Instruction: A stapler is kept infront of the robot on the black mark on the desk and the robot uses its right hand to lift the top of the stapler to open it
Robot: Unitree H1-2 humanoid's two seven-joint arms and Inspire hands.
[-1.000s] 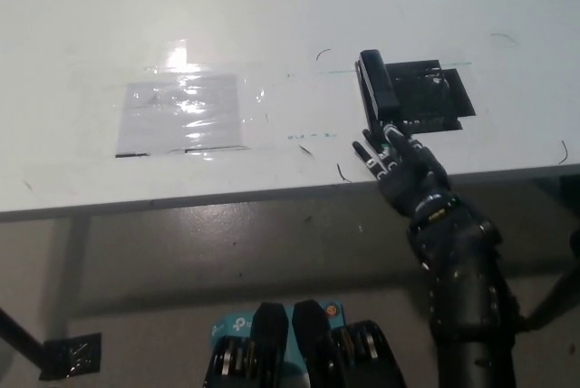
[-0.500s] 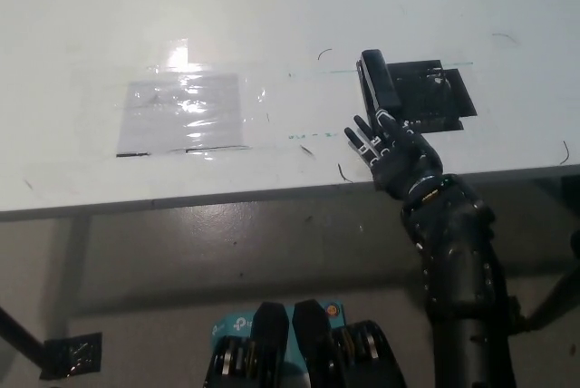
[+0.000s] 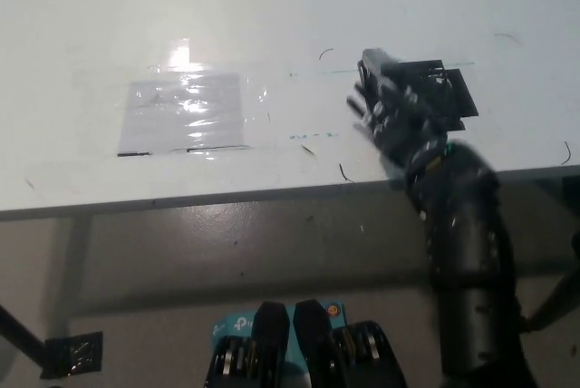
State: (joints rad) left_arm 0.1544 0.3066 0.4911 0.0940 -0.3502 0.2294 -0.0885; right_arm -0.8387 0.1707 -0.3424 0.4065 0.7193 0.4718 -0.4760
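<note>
My black forearm comes up from the bottom right, crossing the desk (image 3: pixel 272 7) edge, and my right hand (image 3: pixel 391 118) is out over the white surface, lying right across the near end of the stapler (image 3: pixel 377 66). The picture smears here, so I can't tell how far my fingers are spread or how they've caught the stapler's top. Only the far end of the stapler pokes out past my hand, dark and narrow, sitting along the left edge of the black mark (image 3: pixel 444 89). From what shows, the top is blurred and coming up; I'd judge the lift is under way. So: the reach is made, the hand is on or just over the target, and what's left is swinging the top fully open. Off to the left, well clear, a shiny taped patch (image 3: pixel 184 113) catches the light. My left hand isn't in view.
</note>
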